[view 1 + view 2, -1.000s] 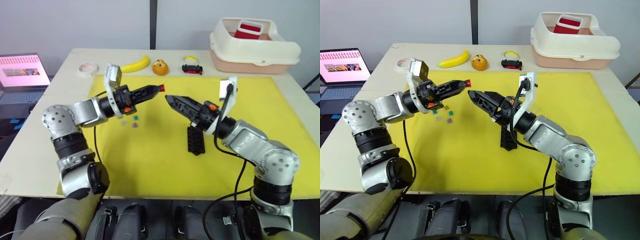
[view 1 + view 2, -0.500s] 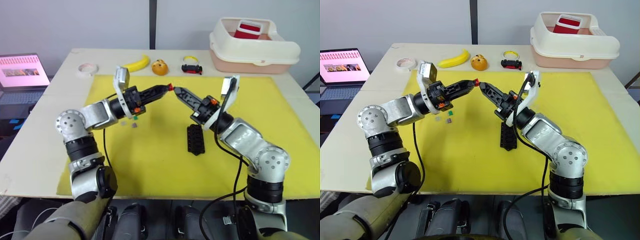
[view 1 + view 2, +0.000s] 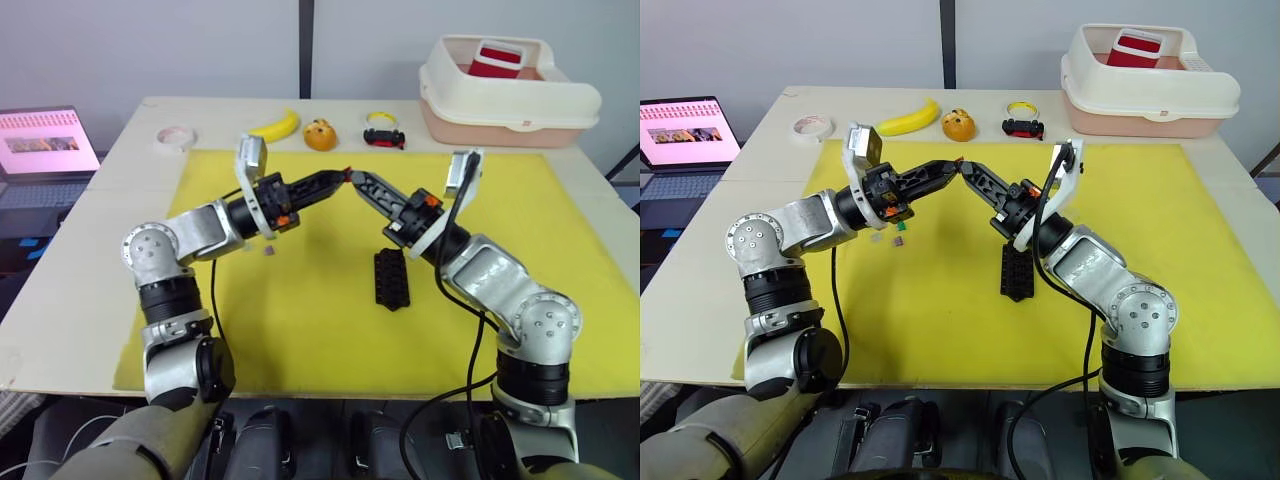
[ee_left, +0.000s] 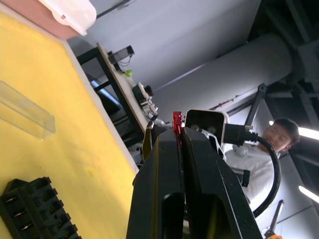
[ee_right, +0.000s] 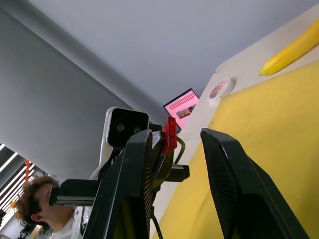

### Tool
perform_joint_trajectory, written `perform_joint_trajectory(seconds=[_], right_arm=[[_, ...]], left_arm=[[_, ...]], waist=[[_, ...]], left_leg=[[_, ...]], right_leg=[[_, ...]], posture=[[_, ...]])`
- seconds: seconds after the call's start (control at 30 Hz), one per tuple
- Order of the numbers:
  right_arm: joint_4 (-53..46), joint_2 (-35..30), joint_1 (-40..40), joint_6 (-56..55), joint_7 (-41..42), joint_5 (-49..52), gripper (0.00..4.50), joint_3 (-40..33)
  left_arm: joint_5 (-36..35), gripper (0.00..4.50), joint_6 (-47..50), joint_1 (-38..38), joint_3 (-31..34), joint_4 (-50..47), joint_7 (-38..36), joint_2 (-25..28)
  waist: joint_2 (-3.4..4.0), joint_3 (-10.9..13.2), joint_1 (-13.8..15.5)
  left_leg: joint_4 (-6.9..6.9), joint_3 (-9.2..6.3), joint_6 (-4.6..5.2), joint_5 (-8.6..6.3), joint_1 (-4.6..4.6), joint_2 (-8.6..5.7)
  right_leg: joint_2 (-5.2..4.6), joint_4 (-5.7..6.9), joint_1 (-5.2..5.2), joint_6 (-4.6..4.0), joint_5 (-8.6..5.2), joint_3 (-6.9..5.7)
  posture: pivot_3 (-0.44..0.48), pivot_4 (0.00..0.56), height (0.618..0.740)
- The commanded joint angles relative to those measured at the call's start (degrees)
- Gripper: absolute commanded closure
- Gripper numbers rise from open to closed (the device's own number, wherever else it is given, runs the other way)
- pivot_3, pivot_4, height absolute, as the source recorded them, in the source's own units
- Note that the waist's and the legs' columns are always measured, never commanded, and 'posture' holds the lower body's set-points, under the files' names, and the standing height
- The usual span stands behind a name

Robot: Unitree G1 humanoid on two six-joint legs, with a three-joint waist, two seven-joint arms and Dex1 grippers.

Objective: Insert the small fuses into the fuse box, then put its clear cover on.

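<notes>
Up above the yellow mat [image 3: 300,320], the left gripper [image 3: 338,179] and the right gripper [image 3: 356,181] meet tip to tip in the air. The left gripper's two black fingers are pinched on a tiny red square plastic fuse [image 4: 176,119], which sticks out past their tips. The right gripper's fingers stand apart, with the red fuse between them in the right wrist view. The small black ribbed fuse box [image 3: 391,279] lies flat on the mat below the right arm, well apart from both grippers. A few other small coloured fuses [image 3: 897,240] lie on the mat under the left arm. The clear rectangular plastic cover [image 4: 25,110] rests on the mat near the fuse box in the left wrist view.
</notes>
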Motion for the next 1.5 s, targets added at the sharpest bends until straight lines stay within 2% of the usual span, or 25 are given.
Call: perform_joint_trajectory(seconds=[0.03,0.07,0.37,0.43,0.5,0.57,0.7,0.83,0.93,1.03,1.17,1.27,1.5], right_arm=[[-2.43,-0.54,-0.53,-0.94,0.31,2.21,4.15,-0.02],[-2.67,-0.74,-0.72,-0.8,0.06,2.29,4.47,0.21],[-3.47,-2.38,-1.22,-1.45,-1.18,4.15,4.47,0.54],[-3.79,-3.34,-1.26,-1.47,-1.21,5.15,4.5,0.25],[-4.24,-5.35,-1.21,-0.87,-0.67,6.41,4.5,-0.3],[-5.26,-12.34,-0.7,2.76,3.67,7.6,4.5,-2.11],[-5.92,-28.15,-0.35,8.13,18.85,-1.24,4.5,-3.77],[-7.35,-40.96,2.03,8.21,37.36,-13.56,4.5,-2.38],[-8.83,-46.44,6.67,2.84,48.34,-25.78,4.5,1.59],[-8.68,-48.78,11.47,-6.16,56.29,-39.94,4.5,7.35],[-4.31,-46.92,14.65,-17.0,61.46,-53.03,4.5,11.83],[-1.71,-45.28,14.68,-21.97,64.0,-58.32,4.5,12.85],[1.76,-43.47,13.55,-25.85,68.35,-63.2,4.5,11.38]], left_arm=[[-2.9,4.5,-1.3,0.59,-1.79,-1.73,1.1,0.62],[-3.63,4.5,-1.6,0.77,-2.1,-1.73,1.58,0.68],[-8.11,4.5,-3.68,2.14,-6.08,-2.88,3.15,2.23],[-7.47,3.85,-3.68,2.15,-7.39,-3.17,1.81,3.8],[-5.5,3.02,-3.5,2.4,-9.19,-4.75,-2.14,6.7],[-2.31,2.05,-2.68,2.47,-12.18,-7.34,-8.35,11.82],[6.39,0.06,-7.43,3.41,-20.7,-14.53,-22.39,19.47],[26.15,0.02,-26.62,8.58,-37.18,-25.14,-45.05,30.58],[38.7,0.02,-42.02,12.26,-45.14,-25.12,-54.82,33.37],[47.23,0.02,-52.46,13.78,-49.59,-22.5,-57.76,31.23],[55.45,0.02,-63.58,13.53,-53.38,-17.35,-61.0,27.06],[58.3,0.02,-66.42,12.67,-54.01,-13.03,-61.1,23.43],[63.37,0.02,-70.36,11.83,-54.35,-8.53,-62.48,20.07]], waist=[[0.0,0.0,-0.03],[0.0,0.0,-0.03],[0.0,0.0,0.01],[0.0,0.0,-0.02],[0.0,0.0,-0.01],[0.02,0.02,-0.01],[0.02,0.01,0.16],[0.07,0.0,0.12],[0.07,0.0,0.18],[0.06,0.01,0.39],[0.06,0.01,0.33],[0.05,0.01,0.31],[0.05,0.01,0.25]], left_leg=[[0.0,0.0,0.0,0.0,0.0,0.0],[0.0,0.0,0.0,0.0,0.0,0.0],[0.0,0.0,0.02,-0.01,-0.01,0.0],[0.0,0.0,0.03,-0.02,-0.01,0.0],[-0.01,0.0,0.03,-0.02,-0.01,0.0],[-0.01,0.01,0.03,-0.02,-0.04,0.0],[-0.02,0.04,0.14,-0.08,-0.14,-0.03],[-0.06,0.1,0.38,-0.23,-0.16,-0.09],[-0.1,0.13,0.38,-0.24,-0.16,-0.05],[-0.08,0.07,0.4,-0.25,-0.23,0.01],[0.05,0.06,0.49,-0.3,-0.42,-0.01],[0.08,0.07,0.5,-0.3,-0.42,-0.02],[0.08,0.06,0.47,-0.28,-0.39,-0.02]], right_leg=[[0.0,0.0,0.0,0.0,0.0,0.0],[0.0,0.0,0.0,0.0,0.0,0.0],[0.0,-0.01,-0.01,0.0,0.0,0.0],[0.0,-0.02,-0.01,0.0,0.0,0.0],[0.0,-0.02,-0.02,0.0,0.0,0.0],[0.01,-0.03,-0.04,0.0,0.0,0.0],[0.03,-0.09,-0.14,-0.01,-0.01,-0.01],[0.04,-0.19,-0.16,-0.03,-0.01,-0.01],[0.07,-0.23,-0.22,-0.26,-0.09,-0.01],[0.04,-0.28,-0.24,-0.3,-0.09,-0.01],[0.0,-0.29,-0.37,-0.29,-0.09,-0.01],[0.02,-0.26,-0.37,-0.09,0.02,-0.01],[0.04,-0.19,-0.37,-0.07,0.03,-0.03]], posture=[[0.0,0.15,0.74],[0.0,0.15,0.74],[0.0,0.15,0.74],[0.0,0.15,0.74],[0.0,0.15,0.74],[0.0,0.15,0.74],[0.0,0.15,0.74],[0.0,0.15,0.74],[0.0,0.15,0.74],[0.0,0.15,0.74],[0.0,0.15,0.74],[0.0,0.15,0.74],[0.0,0.15,0.74]])
